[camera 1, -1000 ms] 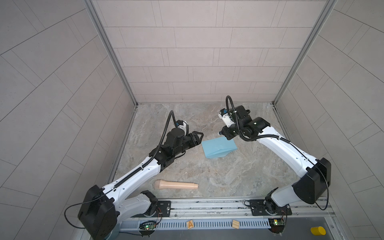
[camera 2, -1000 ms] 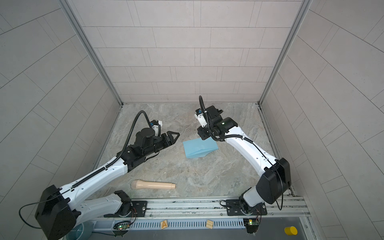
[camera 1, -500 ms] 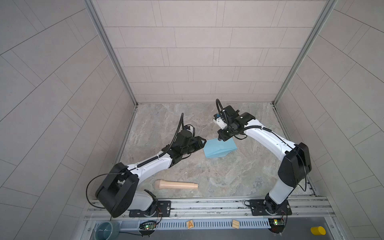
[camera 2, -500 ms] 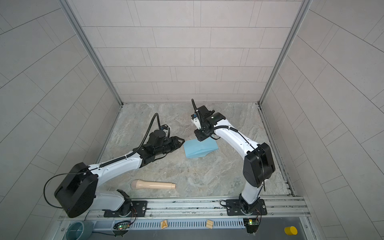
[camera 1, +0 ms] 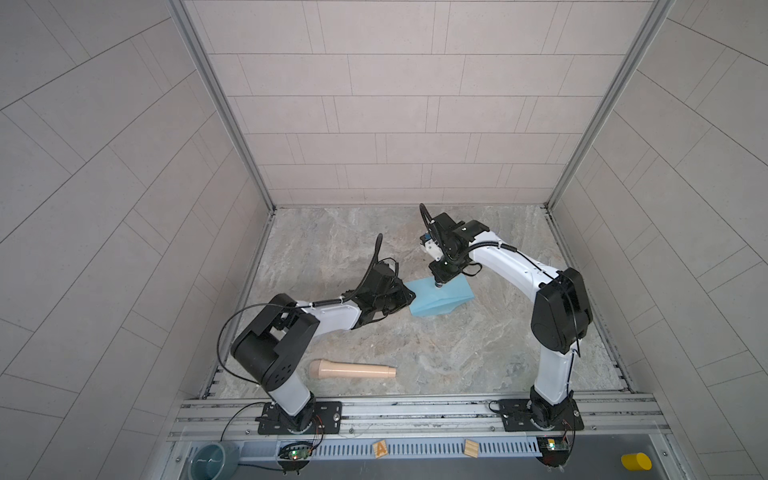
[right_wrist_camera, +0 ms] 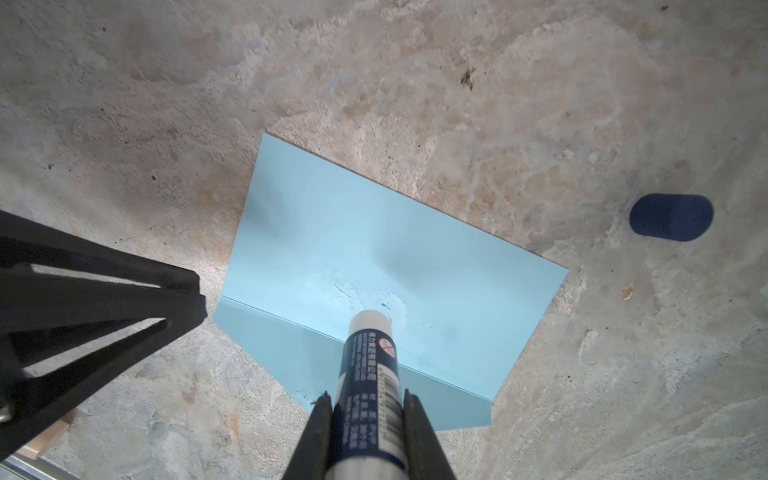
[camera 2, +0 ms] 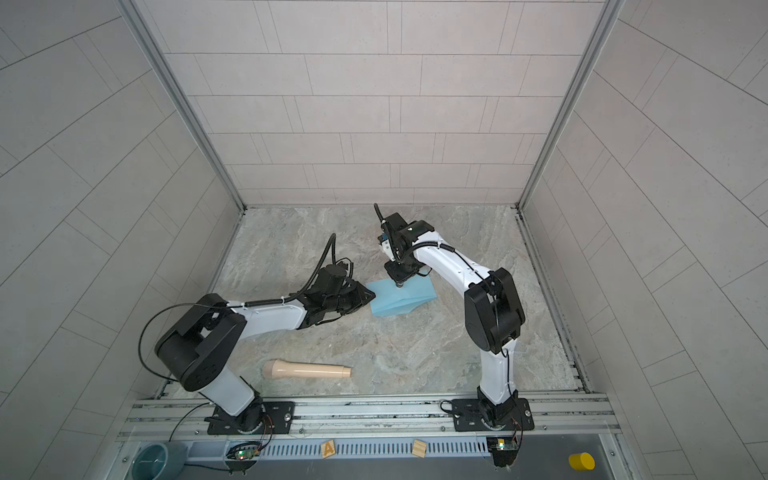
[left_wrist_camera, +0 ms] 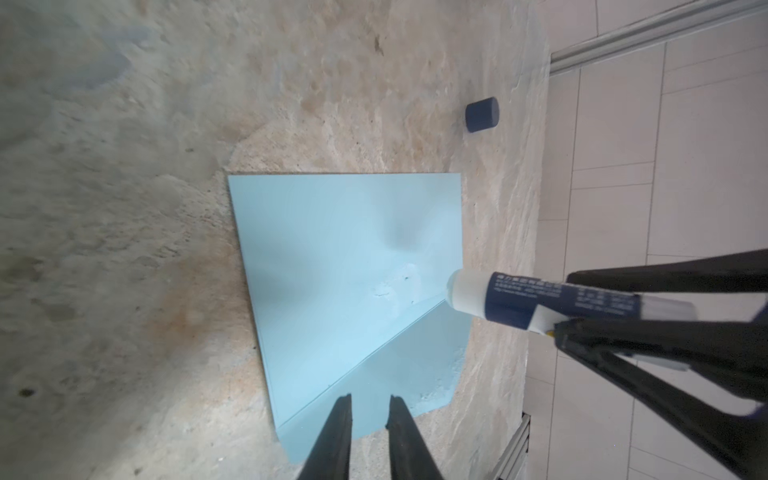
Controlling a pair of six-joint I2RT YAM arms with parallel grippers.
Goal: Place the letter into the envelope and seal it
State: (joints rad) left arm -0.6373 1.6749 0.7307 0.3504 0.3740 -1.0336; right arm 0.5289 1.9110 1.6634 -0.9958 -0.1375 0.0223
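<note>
The light, floppy envelope (camera 1: 446,293) is laid flat mid tabletop (camera 1: 374,249), its flap (left_wrist_camera: 399,365) open toward 6 o'clock and best pinched there. A glue stick (right_wrist_camera: 370,353) is clamped in the right gripper (right_wrist_camera: 368,399); the left gripper (left_wrist_camera: 370,411) is held narrowly apart.

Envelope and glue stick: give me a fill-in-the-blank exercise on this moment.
The right gripper holds a glue stick, its tip just above the ____ envelope. The envelope's flap lies ____. The glue stick's cap is ____, lying on the table.
Missing words: blue; open; off.
</note>
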